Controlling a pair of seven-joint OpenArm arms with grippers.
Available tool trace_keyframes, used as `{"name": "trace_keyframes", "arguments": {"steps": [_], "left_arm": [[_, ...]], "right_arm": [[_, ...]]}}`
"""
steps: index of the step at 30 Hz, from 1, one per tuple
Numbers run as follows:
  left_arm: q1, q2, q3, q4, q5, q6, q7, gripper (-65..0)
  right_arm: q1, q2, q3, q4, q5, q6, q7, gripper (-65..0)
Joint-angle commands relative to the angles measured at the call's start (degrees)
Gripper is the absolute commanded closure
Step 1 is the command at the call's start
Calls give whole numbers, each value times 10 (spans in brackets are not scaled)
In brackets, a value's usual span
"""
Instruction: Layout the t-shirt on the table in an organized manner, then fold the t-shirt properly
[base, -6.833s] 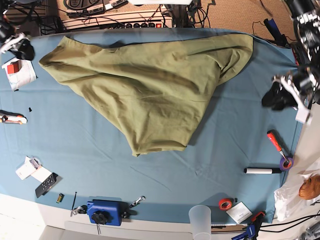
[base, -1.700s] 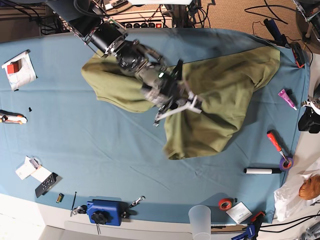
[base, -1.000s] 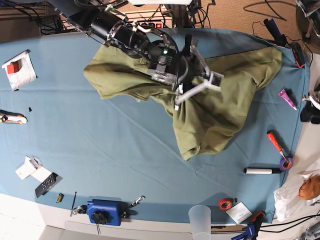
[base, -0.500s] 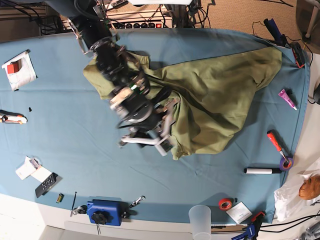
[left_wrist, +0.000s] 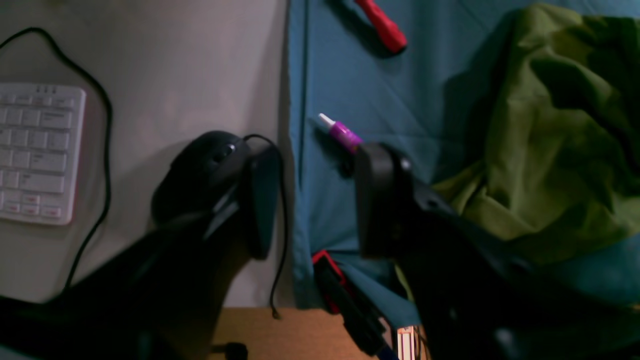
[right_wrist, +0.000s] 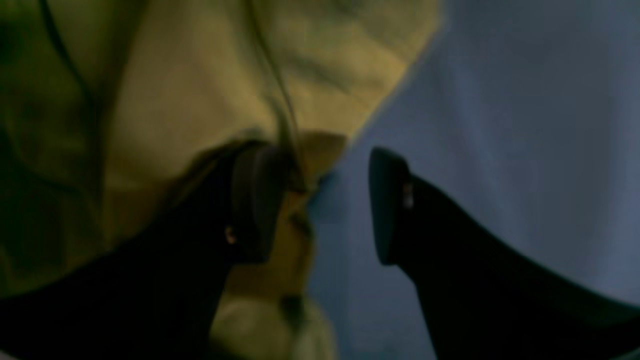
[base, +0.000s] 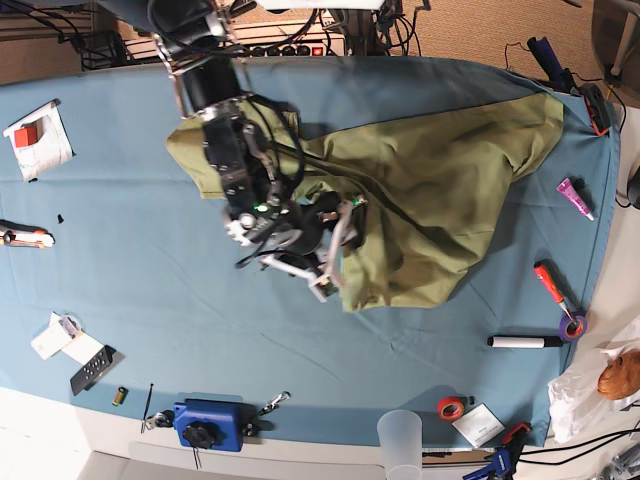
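Right hand (base: 335, 255) hangs at centre frame of the base view, jaws apart at the lower corner of the crumpled olive-green cotton t-shirt (base: 430, 170), one finger (right_wrist: 252, 200) touching the cloth, nothing clamped. That shirt sprawls bunched across the upper middle of the wide teal-covered tabletop (base: 140, 300), not yet flat, probably awaiting another tug. Left hand (left_wrist: 310, 200), jaws apart and empty, idles over the tabletop's edge near a small purple tube (left_wrist: 342, 134).

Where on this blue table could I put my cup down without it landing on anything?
The widest bare table lies between the t-shirt and the blue clamp. A smaller patch sits below the shirt's hem, left of the white marker. The edges are cluttered with tools.
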Motion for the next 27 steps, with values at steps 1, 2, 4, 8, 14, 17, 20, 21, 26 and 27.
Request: {"name": "trace_keyframes", "arguments": {"steps": [1, 2, 4, 8, 14, 17, 20, 21, 26, 27], "left_arm": [[-3, -16, -5, 7, -11, -2, -10, -262], [-3, -16, -5, 7, -11, -2, -12, -262], [-3, -16, -5, 7, -11, -2, -19, -262], [-3, -16, -5, 7, -11, -2, -20, -262], [-3, -16, -5, 7, -11, -2, -26, -262], [-3, -16, -5, 7, -11, -2, -26, -262], [-3, -16, -5, 7, -11, -2, -26, -262], [-3, -16, -5, 7, -11, -2, -26, -262], [-3, -16, -5, 7, -11, -2, -26, -262], [-3, -16, -5, 7, -11, -2, -26, -262]], "right_arm": [[17, -15, 0, 5, 5, 15, 9, -271], [19, -24, 0, 4, 5, 20, 4, -215], [24, -44, 0, 4, 5, 20, -10, -55], [36, -63, -30, 5, 2, 31, -31, 0], [46, -63, -170, 5, -5, 31, -42, 0], [46, -63, -242, 5, -54, 22, -41, 0], [46, -63, -288, 5, -105, 4, -42, 0], [46, -63, -297, 5, -114, 4, -42, 0], [46, -64, -315, 5, -117, 19, -49, -138], [46, -64, -315, 5, -115, 19, -54, -190]]}}
